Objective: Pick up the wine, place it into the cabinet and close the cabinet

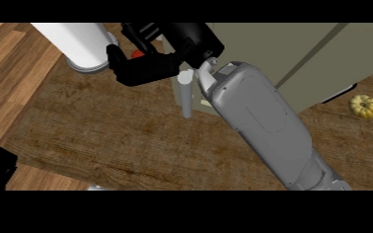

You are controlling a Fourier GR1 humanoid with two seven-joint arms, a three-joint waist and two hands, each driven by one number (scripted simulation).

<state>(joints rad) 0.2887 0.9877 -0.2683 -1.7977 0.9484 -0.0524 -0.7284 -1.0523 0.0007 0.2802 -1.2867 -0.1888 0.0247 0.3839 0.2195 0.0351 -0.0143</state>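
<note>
Grey-green cabinet (pixel 291 49) — of the wine (pixel 137 54), only a red bit shows.

Smooth grey forearm (pixel 266 123) ends in black right hand (pixel 191 40).

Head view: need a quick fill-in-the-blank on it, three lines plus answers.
1. The hand up by the cabinet is the robot's ___ hand.
2. In the view, the white cylinder stands to the ___ of that hand.
3. The gourd at the view's right edge is ___ in colour.

Missing words: right; left; yellow.
</note>
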